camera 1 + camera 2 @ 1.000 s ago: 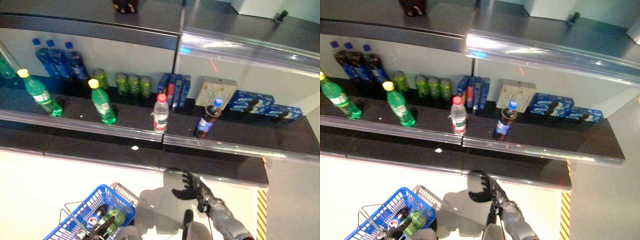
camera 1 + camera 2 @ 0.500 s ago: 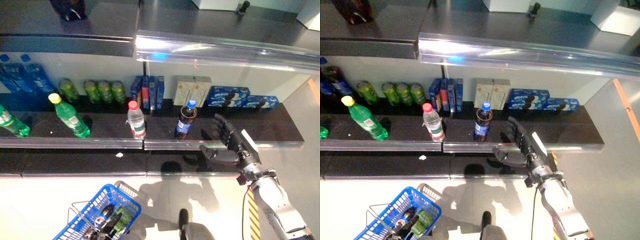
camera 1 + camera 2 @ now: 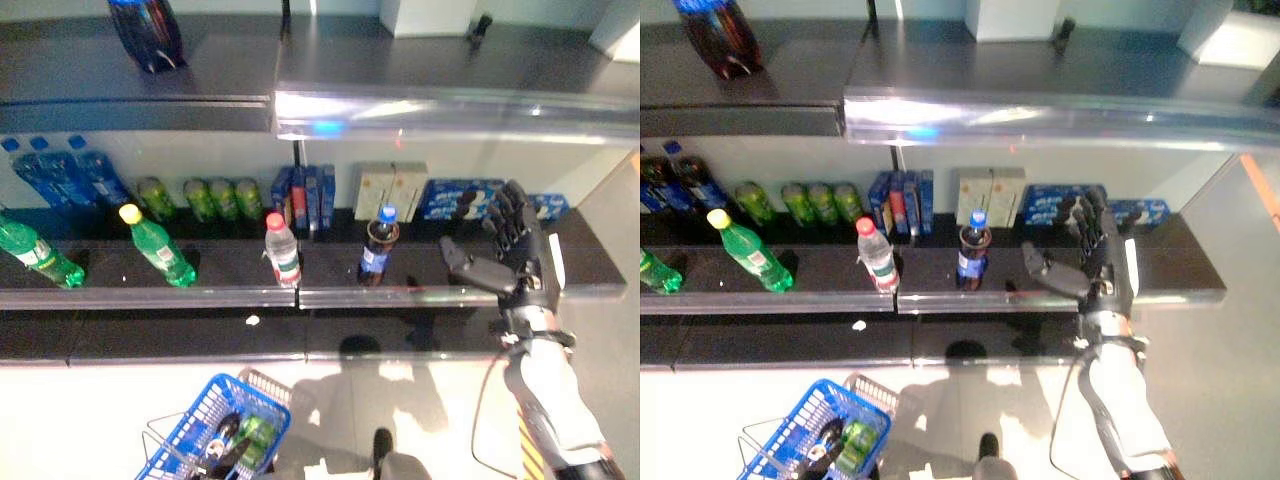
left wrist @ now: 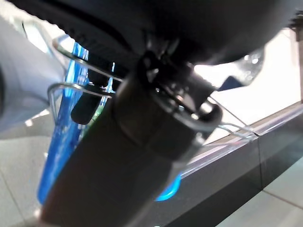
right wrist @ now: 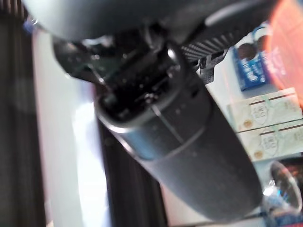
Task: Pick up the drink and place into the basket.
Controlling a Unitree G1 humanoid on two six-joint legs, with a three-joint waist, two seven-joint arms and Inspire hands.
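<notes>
Right eye view shows the right hand raised in front of the shelf with its fingers straight and spread and the thumb standing out toward the left, holding nothing. Just beside the thumb tip, apart from it, a dark cola bottle with a blue cap stands upright near the shelf's front lip. Behind the hand, blue biscuit boxes lie along the back of the shelf, and two pale cartons stand beside them. Left of the cola bottle a clear water bottle with a red cap stands upright, with a row of blue and red packets behind it. Farther left a green bottle with a yellow cap leans, four green cans sit at the back wall, and dark blue-capped bottles crowd the far left end. On the upper shelf a large dark bottle stands at the left. Down on the pale floor side, the blue wire basket holds a dark bottle and a green can. In the left wrist view the left hand fills the frame close against the basket's wire handle, and its fingers grip the handle.
</notes>
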